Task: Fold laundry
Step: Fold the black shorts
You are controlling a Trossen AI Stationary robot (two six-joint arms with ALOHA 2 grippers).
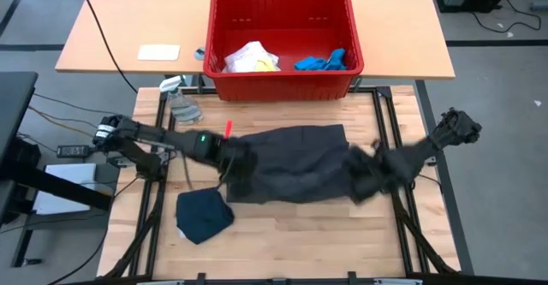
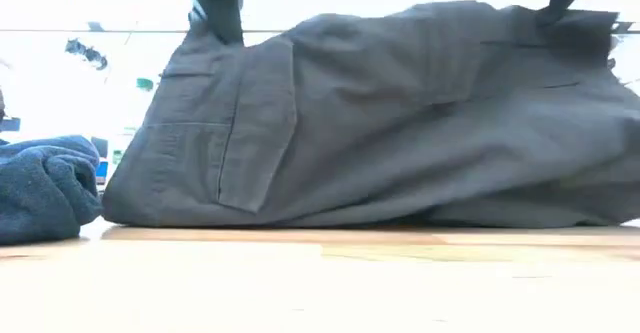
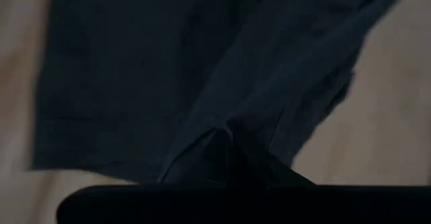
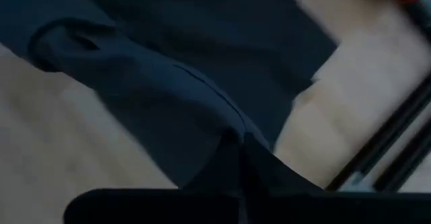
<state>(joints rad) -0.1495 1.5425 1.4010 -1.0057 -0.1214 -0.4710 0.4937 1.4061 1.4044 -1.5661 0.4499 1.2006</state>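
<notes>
Your left gripper (image 1: 229,167) is clenched on the left edge of the dark grey shorts (image 1: 295,161), with the small navy piece (image 1: 204,214) lying near it. The shorts stretch across the table (image 1: 282,234) to your right gripper (image 1: 358,181), which pinches their other edge.

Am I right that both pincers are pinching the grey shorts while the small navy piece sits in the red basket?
Not quite: the navy piece lies on the table, as the high view shows. Both the left pincer and right pincer do pinch the shorts.
</notes>
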